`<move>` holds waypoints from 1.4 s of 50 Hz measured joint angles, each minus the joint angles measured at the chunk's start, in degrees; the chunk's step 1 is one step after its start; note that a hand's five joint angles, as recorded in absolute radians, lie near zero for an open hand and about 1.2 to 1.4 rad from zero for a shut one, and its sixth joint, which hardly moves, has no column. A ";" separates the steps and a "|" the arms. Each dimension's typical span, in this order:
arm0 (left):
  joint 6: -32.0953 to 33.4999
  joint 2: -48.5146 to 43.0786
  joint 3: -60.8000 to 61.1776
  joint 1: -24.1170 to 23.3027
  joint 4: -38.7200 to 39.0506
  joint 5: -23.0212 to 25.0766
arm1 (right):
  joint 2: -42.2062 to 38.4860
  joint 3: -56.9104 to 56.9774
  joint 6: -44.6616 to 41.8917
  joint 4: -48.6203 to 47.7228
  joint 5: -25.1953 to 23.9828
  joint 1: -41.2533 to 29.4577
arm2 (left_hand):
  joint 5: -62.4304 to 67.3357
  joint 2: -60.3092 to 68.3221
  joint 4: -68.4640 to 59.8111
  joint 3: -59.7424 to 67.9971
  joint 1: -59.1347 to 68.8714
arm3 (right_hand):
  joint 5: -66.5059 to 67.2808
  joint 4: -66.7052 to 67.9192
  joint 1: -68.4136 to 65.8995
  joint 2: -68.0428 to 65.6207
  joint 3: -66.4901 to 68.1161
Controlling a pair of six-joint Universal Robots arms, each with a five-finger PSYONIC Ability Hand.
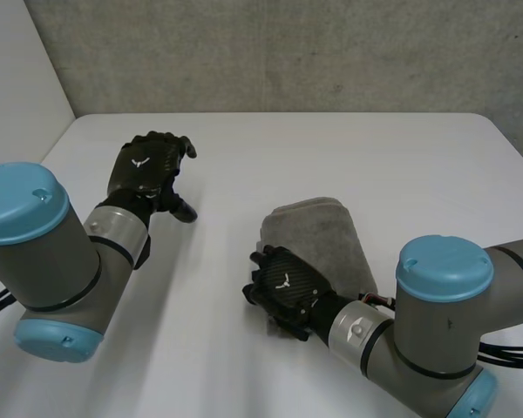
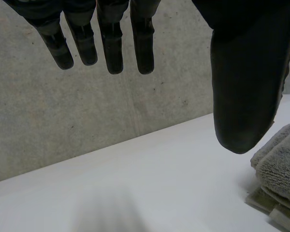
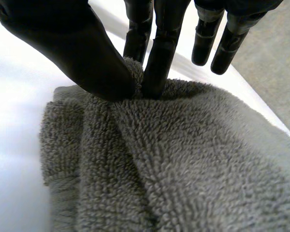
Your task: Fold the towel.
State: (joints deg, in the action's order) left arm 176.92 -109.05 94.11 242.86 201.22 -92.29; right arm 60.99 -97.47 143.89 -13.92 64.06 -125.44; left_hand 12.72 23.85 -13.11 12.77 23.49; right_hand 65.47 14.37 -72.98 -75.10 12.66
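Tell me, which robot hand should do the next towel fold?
Probably the right hand: it pinches the grey towel. The left hand hangs open over the table, apart from it.

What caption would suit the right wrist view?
Right hand pinching a ridge of the folded grey towel between thumb and fingers.

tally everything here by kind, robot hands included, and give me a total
grey towel: 1
black hands: 2 (left hand, right hand)
white table: 1
total: 4
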 measured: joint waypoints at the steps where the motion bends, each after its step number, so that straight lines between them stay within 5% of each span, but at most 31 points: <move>1: 0.00 0.01 -0.02 0.02 0.00 0.00 | -0.03 0.00 -0.02 0.03 -0.19 0.03 | 0.00 0.00 0.00 0.00 0.00 | 0.00 0.00 0.00 -0.08 0.00; 4: 0.00 0.06 -0.19 0.20 0.02 0.00 | 0.43 -0.03 -0.16 0.37 -1.11 0.28 | -0.16 -0.05 0.00 0.00 0.00 | -1.07 0.00 1.38 1.14 0.00; 16: 0.02 -1.06 -4.71 0.06 -0.02 -0.10 | 11.50 -1.13 0.23 6.23 -2.82 6.68 | -1.71 -0.93 0.00 0.00 -0.19 | -61.55 0.00 56.77 53.59 0.00; 27: -0.59 -7.47 -15.11 -6.76 -4.34 -0.18 | 16.46 2.10 12.29 10.65 -1.63 18.50 | -5.74 -4.83 0.00 0.00 -3.49 | -61.86 0.00 59.54 60.77 0.00; 39: -3.57 -18.27 -20.85 -14.52 -9.99 -0.29 | 6.80 6.18 36.81 10.53 0.91 24.58 | -5.98 -4.83 0.00 0.00 -3.49 | -61.86 0.00 59.54 60.77 0.00; 54: -3.85 -22.78 -15.25 -16.06 -9.68 -1.07 | -1.48 7.46 39.11 10.38 3.07 21.78 | -6.00 -4.83 0.00 0.00 -3.70 | -61.86 0.00 59.54 60.77 0.00; 70: -3.35 -19.71 -10.11 -16.47 -8.63 -9.14 | -3.99 8.03 35.99 9.86 5.19 16.40 | -5.99 -5.57 0.00 0.00 -6.56 | -61.86 0.00 60.43 60.77 0.00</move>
State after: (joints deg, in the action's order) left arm 173.57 -128.76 83.99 226.39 192.59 -101.43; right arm 57.00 -89.43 179.88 -4.06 69.25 -109.05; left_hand 6.73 18.28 -13.11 12.77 16.94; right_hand 3.61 14.37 -12.56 -14.33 12.66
